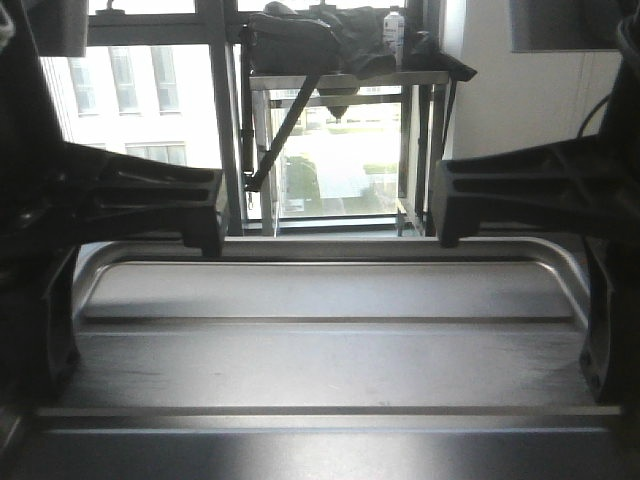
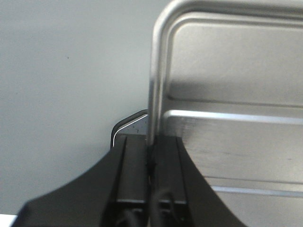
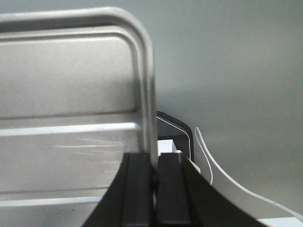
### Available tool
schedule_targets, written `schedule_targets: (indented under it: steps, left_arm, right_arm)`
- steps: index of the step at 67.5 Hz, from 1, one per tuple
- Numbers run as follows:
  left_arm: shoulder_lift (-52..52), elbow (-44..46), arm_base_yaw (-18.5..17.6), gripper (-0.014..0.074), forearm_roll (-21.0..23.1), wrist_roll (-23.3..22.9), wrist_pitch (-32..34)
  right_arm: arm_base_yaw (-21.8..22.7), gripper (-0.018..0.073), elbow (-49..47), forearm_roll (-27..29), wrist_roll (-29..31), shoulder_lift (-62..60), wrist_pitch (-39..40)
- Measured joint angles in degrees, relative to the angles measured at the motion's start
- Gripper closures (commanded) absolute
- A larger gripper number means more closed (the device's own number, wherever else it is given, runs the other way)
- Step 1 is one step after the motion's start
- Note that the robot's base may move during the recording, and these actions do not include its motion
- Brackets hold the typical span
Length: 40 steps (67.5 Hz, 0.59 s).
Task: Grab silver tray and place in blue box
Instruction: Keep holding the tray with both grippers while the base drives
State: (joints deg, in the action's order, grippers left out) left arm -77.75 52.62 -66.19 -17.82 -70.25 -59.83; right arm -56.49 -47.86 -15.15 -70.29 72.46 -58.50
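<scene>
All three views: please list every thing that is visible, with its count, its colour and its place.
silver tray: one, shiny silver, held between both claws, filling the lower front view
dark bag: one, black, on the metal stand
bottle: one, pale, on the stand beside the bag
metal stand: one, grey, in front of the window
window: one, bright, far background
white cable: one, white, right of the tray in the right wrist view
blue box: none in view
left claw: one, black, shut on the tray's side rim
right claw: one, black, shut on the opposite rim
</scene>
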Motion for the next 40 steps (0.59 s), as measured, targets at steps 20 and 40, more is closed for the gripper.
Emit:
schedule_targets:
  steps: [20,40]
  left_arm:
    - [0.0,0.0,0.0,0.0697,0.0,0.0,0.0]
    - [0.0,0.0,0.0,0.0697,0.0,0.0,0.1]
  right_arm:
    - [0.0,0.051,0.0,0.0,0.0,0.0,0.0]
    - [0.0,0.051,0.0,0.0,0.0,0.0,0.0]
